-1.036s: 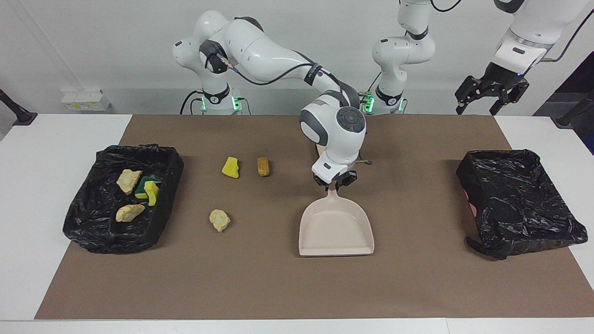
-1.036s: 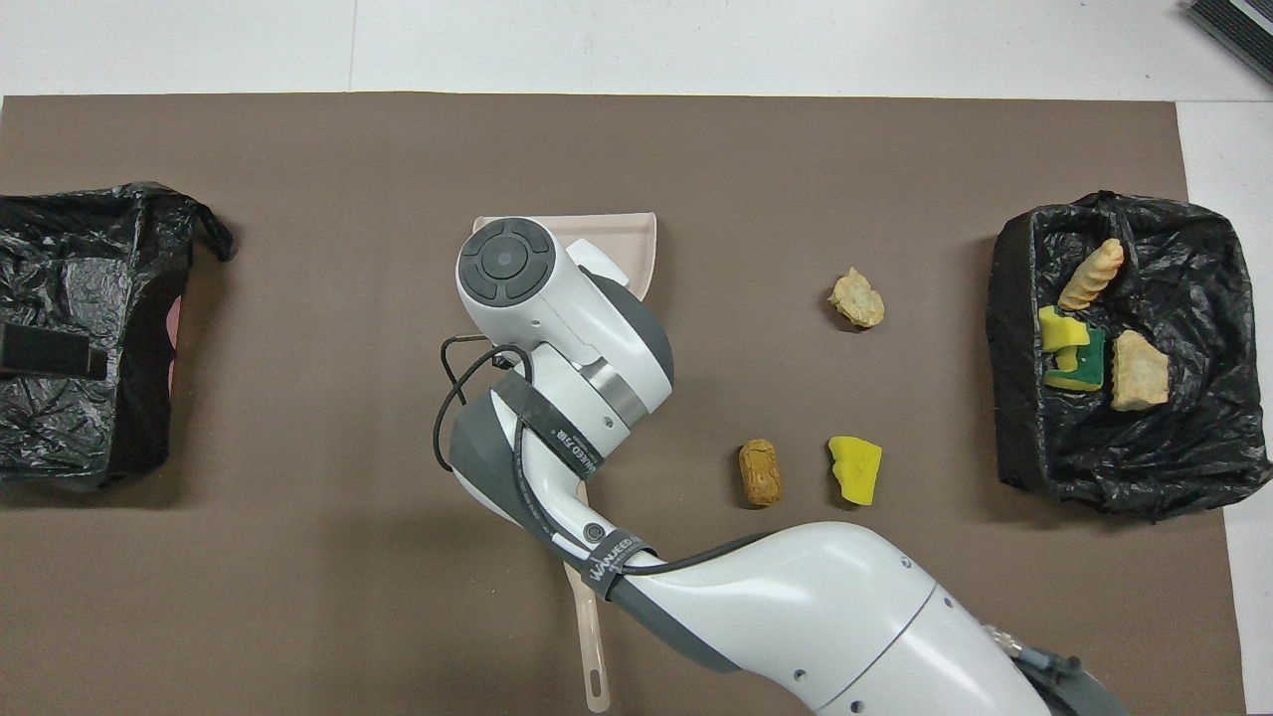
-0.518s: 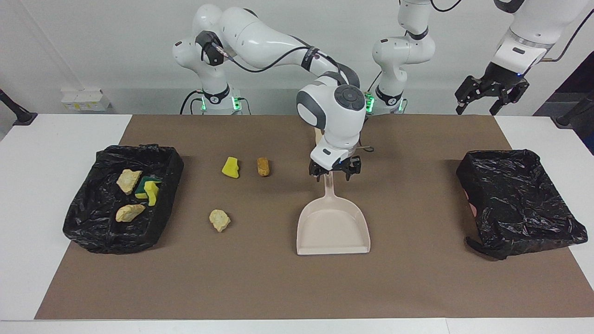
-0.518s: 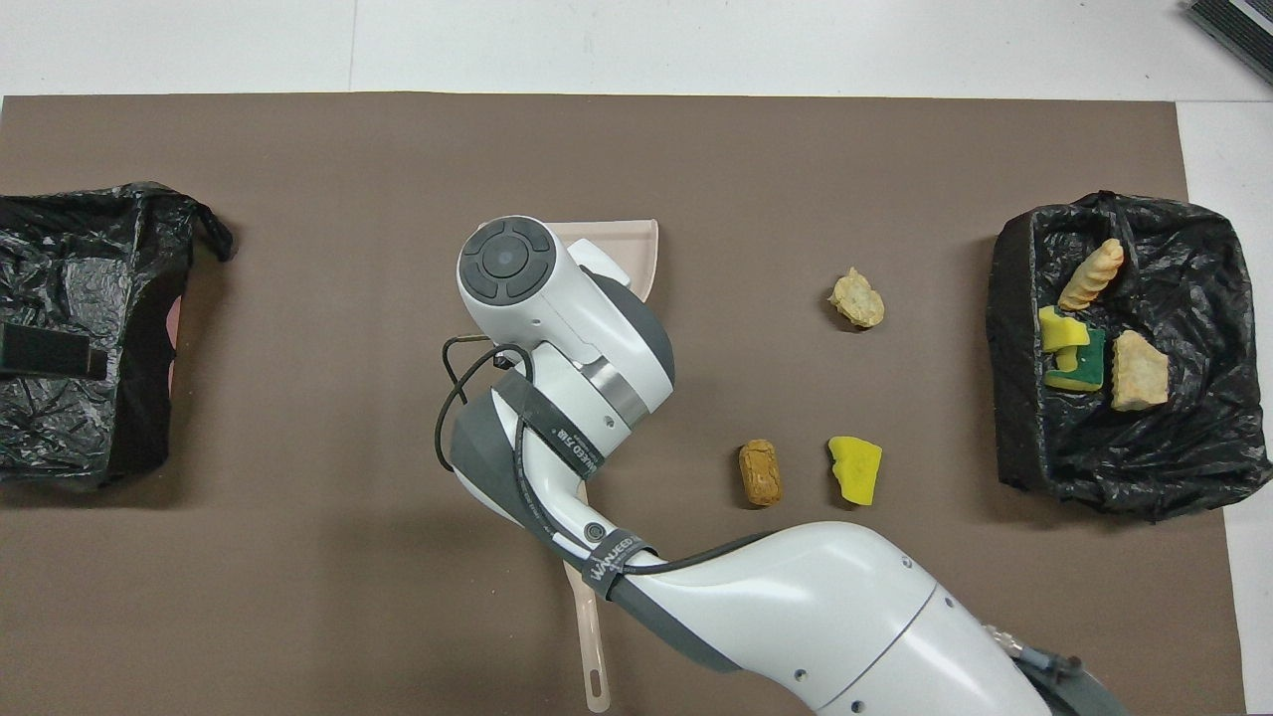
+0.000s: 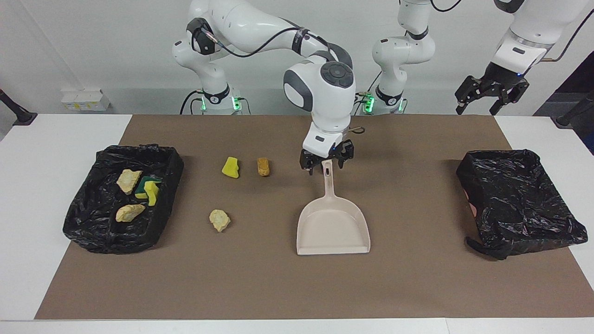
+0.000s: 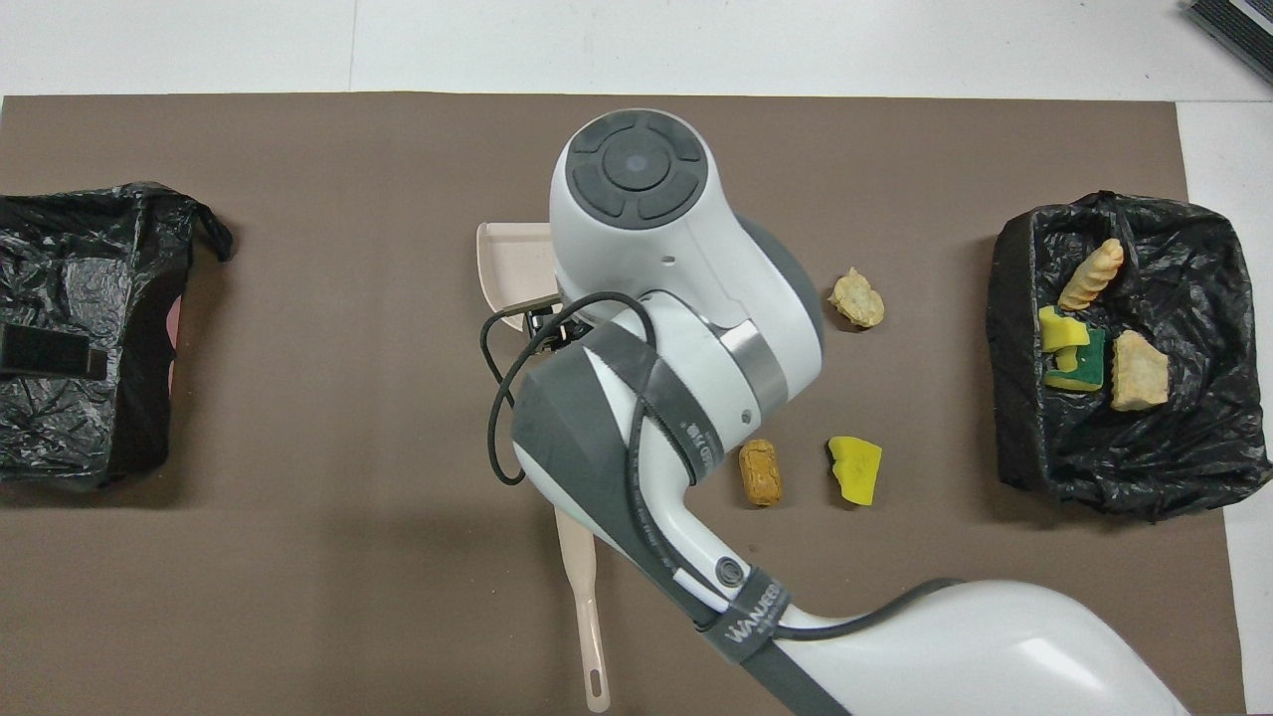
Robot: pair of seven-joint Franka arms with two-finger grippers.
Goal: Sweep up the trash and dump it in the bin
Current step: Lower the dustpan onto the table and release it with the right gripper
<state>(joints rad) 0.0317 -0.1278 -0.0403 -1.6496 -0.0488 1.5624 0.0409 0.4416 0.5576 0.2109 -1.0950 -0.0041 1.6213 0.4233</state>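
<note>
The black-lined bin (image 5: 123,199) at the right arm's end of the table holds 4 pieces of trash: 2 pale wrinkly lumps (image 5: 129,180), a yellow sponge (image 5: 151,191) and a green-backed one (image 5: 144,187) tucked against it. The other lined bin (image 5: 519,200), at the left arm's end, shows nothing inside it.

3 pieces lie loose on the brown mat (image 5: 417,287): a yellow sponge wedge (image 5: 230,167) with an orange-brown lump (image 5: 263,166) just beside it, and a pale lump (image 5: 219,220) farther from the robots. The beige dustpan (image 5: 333,225) lies flat mid-table, its handle pointing toward the robots. Its beige handle (image 6: 589,607) pokes out from under the arm in the overhead view.

The right gripper (image 5: 326,166) hangs over where the dustpan's handle joins the pan, jaws spread, gripping nothing. The left gripper (image 5: 491,93) waits high over the left arm's bin, fingers apart and empty.

The mat between the dustpan and the left arm's bin lies bare.
</note>
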